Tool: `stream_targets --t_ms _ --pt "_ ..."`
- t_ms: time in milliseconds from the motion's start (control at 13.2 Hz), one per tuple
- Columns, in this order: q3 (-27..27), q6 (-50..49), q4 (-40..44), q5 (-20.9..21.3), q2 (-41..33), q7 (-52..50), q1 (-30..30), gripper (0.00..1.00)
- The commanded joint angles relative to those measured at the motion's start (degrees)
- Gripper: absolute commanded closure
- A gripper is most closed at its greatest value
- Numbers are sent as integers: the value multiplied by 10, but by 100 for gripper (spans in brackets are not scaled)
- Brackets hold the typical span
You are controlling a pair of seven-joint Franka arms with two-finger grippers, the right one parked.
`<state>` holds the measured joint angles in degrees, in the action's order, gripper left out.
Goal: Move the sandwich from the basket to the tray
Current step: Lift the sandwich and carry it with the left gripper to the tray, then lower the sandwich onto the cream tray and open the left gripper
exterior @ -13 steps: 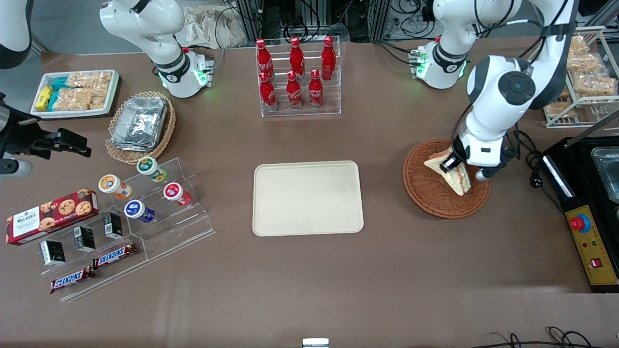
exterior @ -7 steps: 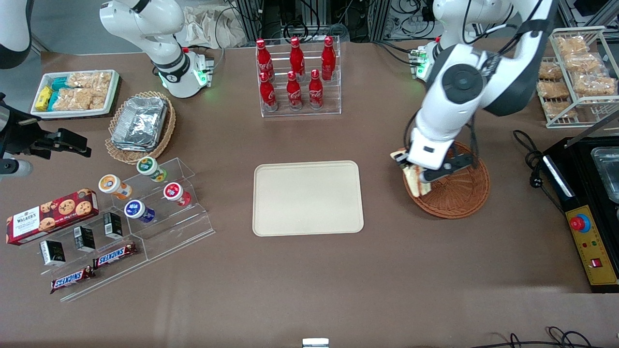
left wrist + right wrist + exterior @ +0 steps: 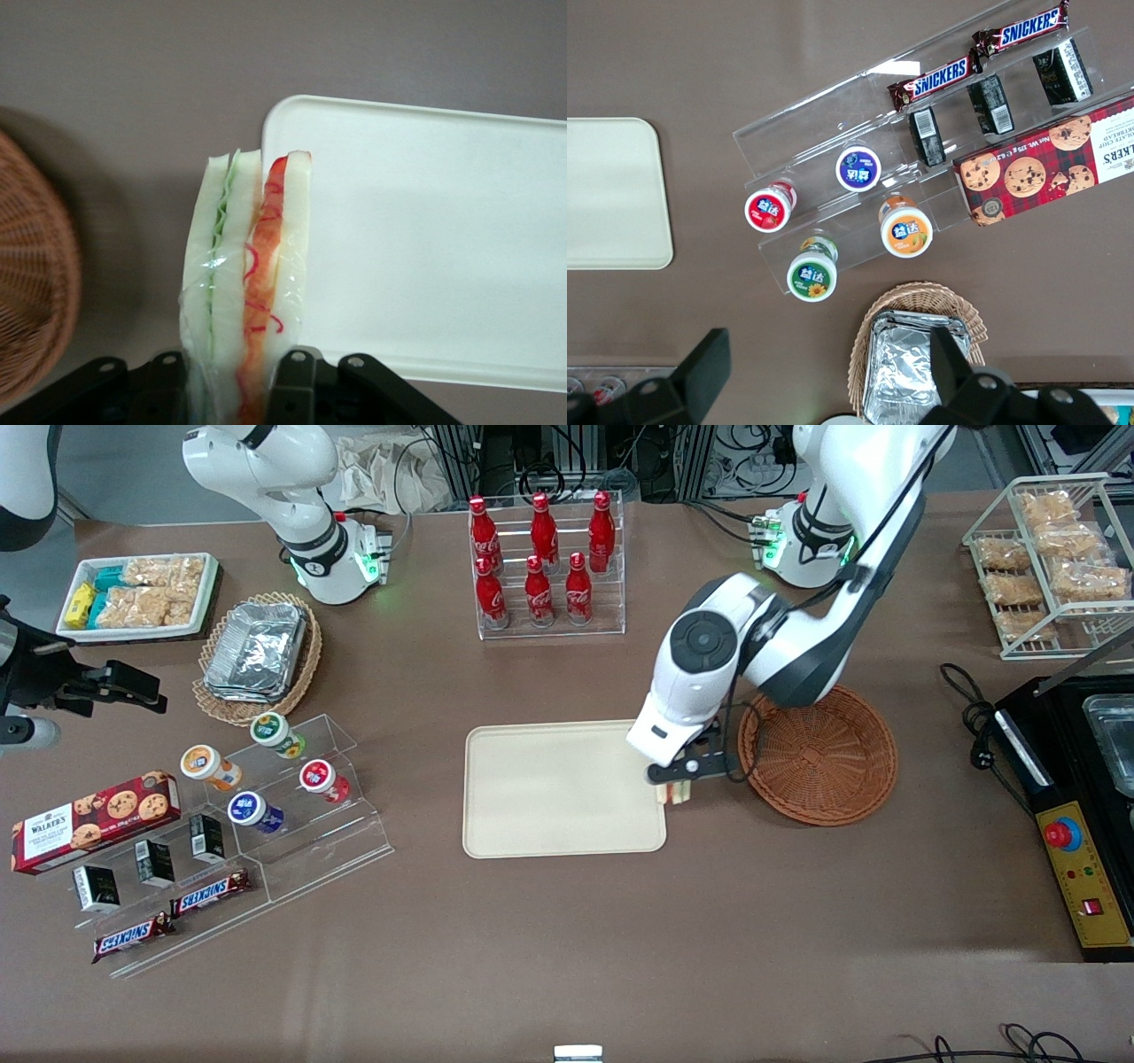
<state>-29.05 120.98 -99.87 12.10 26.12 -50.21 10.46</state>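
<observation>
My left gripper is shut on the sandwich, a pale bread wedge with green and orange-red layers. It holds it in the air over the tray's edge that faces the basket. In the left wrist view the sandwich sits clamped between the black fingers, partly over the tray corner. The cream-beige tray lies bare on the table. The reddish-brown wicker basket beside it has nothing in it; it also shows in the left wrist view.
A clear rack of red cola bottles stands farther from the camera than the tray. A clear stand with yoghurt cups, chocolate bars and a biscuit box lies toward the parked arm's end. A black appliance and a wire snack rack stand toward the working arm's end.
My left gripper lifted the sandwich out of the basket and carried it sideways to the tray's edge. The basket now holds nothing.
</observation>
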Motion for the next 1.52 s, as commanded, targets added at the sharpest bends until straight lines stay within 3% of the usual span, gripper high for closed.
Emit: stream_targets --t_ms 0,152,456,532,608,684,759,1139,1443 --pt "0 39 34 35 73 -15 20 100" --pt "0 77 34 84 104 -25 21 100" --pt "1 98 34 118 133 -35 27 100" --pt "1 98 34 119 139 -35 37 92" --pt "3 98 34 118 142 -35 39 73" --pt "3 98 34 122 146 -33 40 15" --pt "3 98 35 137 147 -34 40 1" --pt "3 93 47 142 134 -36 38 0" --pt "3 32 60 134 52 -83 33 0"
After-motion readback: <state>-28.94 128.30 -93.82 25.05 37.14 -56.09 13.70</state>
